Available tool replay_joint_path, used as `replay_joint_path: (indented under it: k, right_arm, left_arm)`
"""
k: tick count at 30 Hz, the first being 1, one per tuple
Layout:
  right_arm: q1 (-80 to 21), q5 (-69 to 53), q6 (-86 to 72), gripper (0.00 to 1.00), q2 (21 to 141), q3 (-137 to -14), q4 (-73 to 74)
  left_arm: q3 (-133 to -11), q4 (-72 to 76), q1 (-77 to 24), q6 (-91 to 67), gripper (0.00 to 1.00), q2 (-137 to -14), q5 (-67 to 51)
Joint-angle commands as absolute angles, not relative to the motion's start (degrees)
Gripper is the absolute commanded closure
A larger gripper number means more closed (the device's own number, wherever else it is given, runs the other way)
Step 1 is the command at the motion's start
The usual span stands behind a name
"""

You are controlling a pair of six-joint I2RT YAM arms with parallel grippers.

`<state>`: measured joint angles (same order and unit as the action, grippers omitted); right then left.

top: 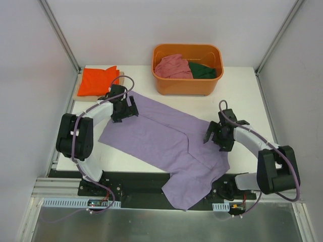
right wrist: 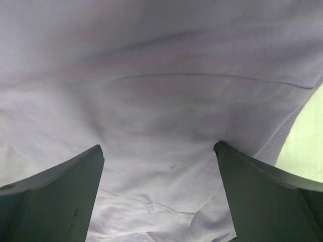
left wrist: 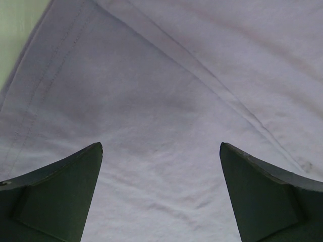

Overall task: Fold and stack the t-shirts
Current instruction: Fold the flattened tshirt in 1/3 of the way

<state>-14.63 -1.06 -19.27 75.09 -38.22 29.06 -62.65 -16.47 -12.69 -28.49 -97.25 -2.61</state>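
A lavender t-shirt lies spread diagonally across the table, its lower end hanging over the near edge. My left gripper is open, its jaws wide apart just above the shirt's upper left corner; the cloth fills the left wrist view. My right gripper is open over the shirt's right edge, the cloth lying loosely beneath its fingers. A folded orange t-shirt lies at the back left. A dusty pink t-shirt and a dark green one lie in the tub.
An orange plastic tub stands at the back centre, just beyond the lavender shirt. The orange shirt rests on a wooden board. Metal frame posts rise at both back corners.
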Motion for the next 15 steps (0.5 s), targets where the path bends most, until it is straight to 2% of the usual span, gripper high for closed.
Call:
replay_joint_path:
  k: [1,11,15]
  right_arm:
    - [-10.21,-0.36,-14.42,0.04,82.86,-43.14,27.42]
    - [-2.2,-5.52,-7.21,0.04,104.66,-64.67,31.46]
    - [-1.76,-2.56,-5.37,0.04,108.8,-72.32,34.45]
  left_arm:
    - [-61.88,-16.08,-12.48,-33.3,0.01,-98.61,-1.49]
    - [-55.38,-15.91,-13.18,-41.48,0.01,-94.93,-0.35]
    - [-50.9,-15.91,-14.32,-43.85,0.01,-91.42,1.58]
